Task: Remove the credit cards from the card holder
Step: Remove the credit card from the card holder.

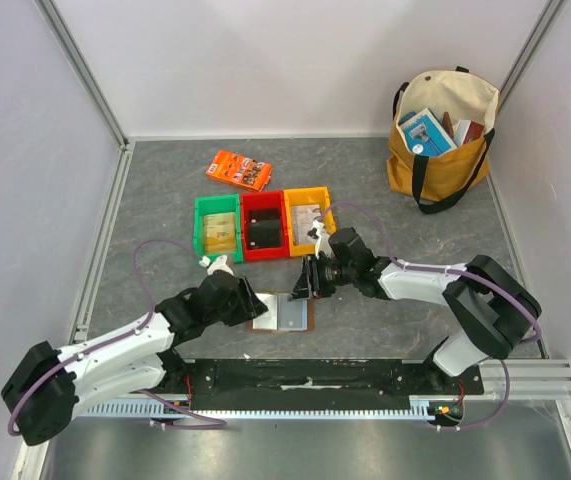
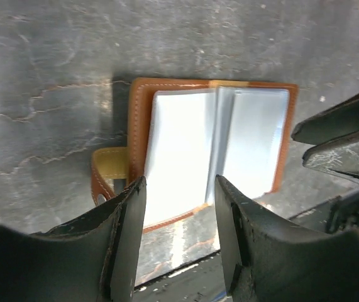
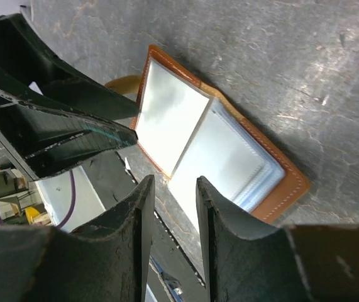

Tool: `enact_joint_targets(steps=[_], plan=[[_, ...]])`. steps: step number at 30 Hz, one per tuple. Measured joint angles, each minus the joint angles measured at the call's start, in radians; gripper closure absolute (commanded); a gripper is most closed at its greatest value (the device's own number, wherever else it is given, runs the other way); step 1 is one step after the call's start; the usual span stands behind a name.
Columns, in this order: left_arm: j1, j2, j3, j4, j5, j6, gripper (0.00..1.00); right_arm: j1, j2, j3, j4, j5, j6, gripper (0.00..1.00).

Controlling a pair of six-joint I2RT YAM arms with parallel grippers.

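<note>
The brown card holder [image 1: 283, 312] lies open on the table near its front edge, pale blue sleeves up. It shows in the left wrist view [image 2: 210, 141] and the right wrist view [image 3: 217, 148]; glare hides whether any card is in the sleeves. My left gripper [image 1: 255, 305] is open and empty at the holder's left side, its jaws over the near left page [image 2: 179, 189]. My right gripper [image 1: 303, 285] is open and empty just above the holder's right page [image 3: 174, 185]. A dark card [image 1: 263, 232] lies in the red bin [image 1: 263, 203] and a pale card [image 1: 220, 231] in the green bin [image 1: 201, 228].
A yellow bin [image 1: 310, 193] with a pale card stands right of the red one. An orange printed box [image 1: 239, 170] lies behind the bins. A tan tote bag [image 1: 443, 150] with books stands at the back right. The black base rail [image 1: 305, 375] runs just in front of the holder.
</note>
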Motion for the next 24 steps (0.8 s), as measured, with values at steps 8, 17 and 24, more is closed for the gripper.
enact_joint_targets(steps=[8,17,24], plan=[[0.0,0.083,0.023,-0.054,-0.043,0.037,0.61,0.006,0.029,0.0,-0.079,0.07,-0.014,0.57],[0.0,0.102,0.023,-0.049,-0.044,0.037,0.82,0.008,0.032,0.001,-0.128,0.111,-0.019,0.54],[0.001,0.129,0.023,-0.029,-0.029,0.037,0.91,0.021,0.046,0.018,-0.13,0.111,-0.026,0.55]])
